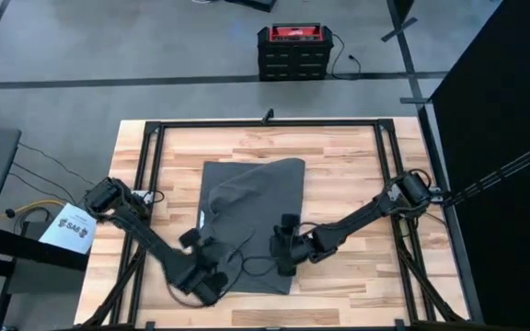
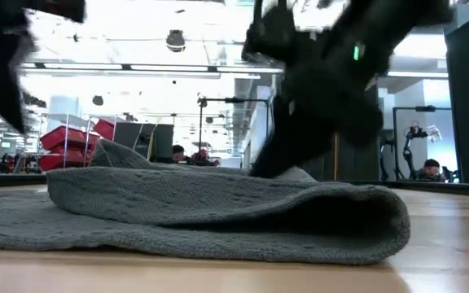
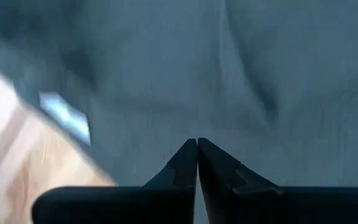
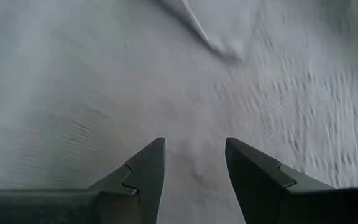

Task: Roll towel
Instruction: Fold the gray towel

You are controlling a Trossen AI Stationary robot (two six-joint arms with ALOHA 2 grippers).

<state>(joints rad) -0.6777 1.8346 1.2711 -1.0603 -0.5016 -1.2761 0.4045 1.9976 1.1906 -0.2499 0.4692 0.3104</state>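
Wooden table (image 1: 348, 184) carrying a grey towel (image 1: 256, 198)

The light butcher-block tabletop is bearing the dark grey towel near its middle; the cloth is lying mostly flat, one edge folding over into a soft hump, its white tag (image 1: 204, 219) showing at the left edge.

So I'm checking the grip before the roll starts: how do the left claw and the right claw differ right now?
The left claw has its fingers pressed together, tips touching, while the right claw has its fingers apart with towel showing between them. The left claw sits at the towel's near left edge, by the white tag and bare table; the right claw is over the towel's near middle. Both are low over the towel.
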